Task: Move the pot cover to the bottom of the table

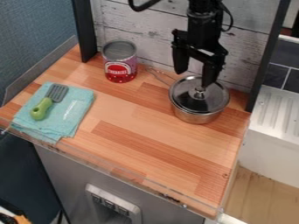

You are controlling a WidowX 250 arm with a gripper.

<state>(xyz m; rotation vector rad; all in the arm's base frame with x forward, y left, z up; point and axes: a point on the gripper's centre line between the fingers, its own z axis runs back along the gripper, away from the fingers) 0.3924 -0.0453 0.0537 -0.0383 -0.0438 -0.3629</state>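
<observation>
Camera view: jaws wide apart

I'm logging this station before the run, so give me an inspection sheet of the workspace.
Surface: wood top, small dark spot near its front right corner
Job's things: pot cover seated on the pot
Clutter: red-labelled can near the back wall; green-handled spatula on teal cloth
Gripper: gripper open, over the pot cover
Cables: black cable looped beside the arm
Surroundings: white ridged unit at right
</observation>
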